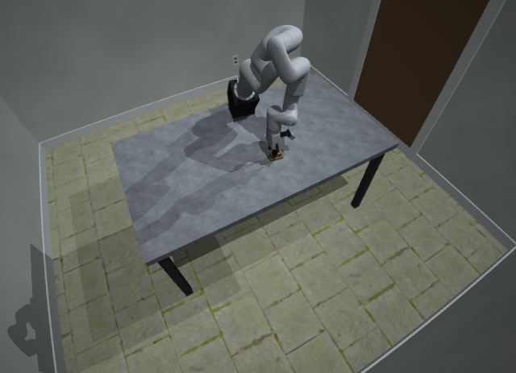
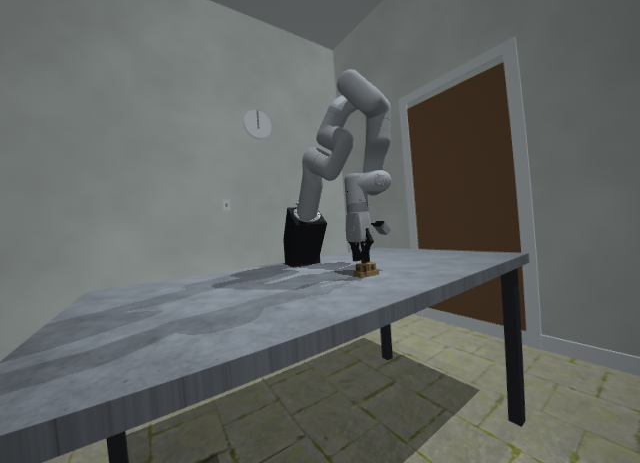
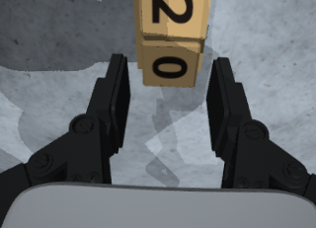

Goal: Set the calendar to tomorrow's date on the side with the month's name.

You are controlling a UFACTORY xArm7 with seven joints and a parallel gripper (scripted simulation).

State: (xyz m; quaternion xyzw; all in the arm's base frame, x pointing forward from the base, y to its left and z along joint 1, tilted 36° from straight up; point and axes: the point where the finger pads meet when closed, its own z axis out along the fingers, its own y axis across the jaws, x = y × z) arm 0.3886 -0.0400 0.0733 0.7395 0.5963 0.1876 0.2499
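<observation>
The wooden calendar (image 1: 276, 155) stands on the grey table, small in the top and exterior views (image 2: 366, 269). The nearer cube (image 3: 170, 65) shows a 0 on top, the farther cube (image 3: 174, 10) shows a 2 on top. My gripper (image 3: 169, 76) is open, pointing straight down just above the calendar. Its two black fingers stand either side of the nearer cube's near end, with gaps on both sides. Nothing is held between the fingers. The month side is not legible.
The arm's black base (image 1: 241, 101) stands at the table's back edge. A brown door (image 1: 416, 56) is at the right behind the table.
</observation>
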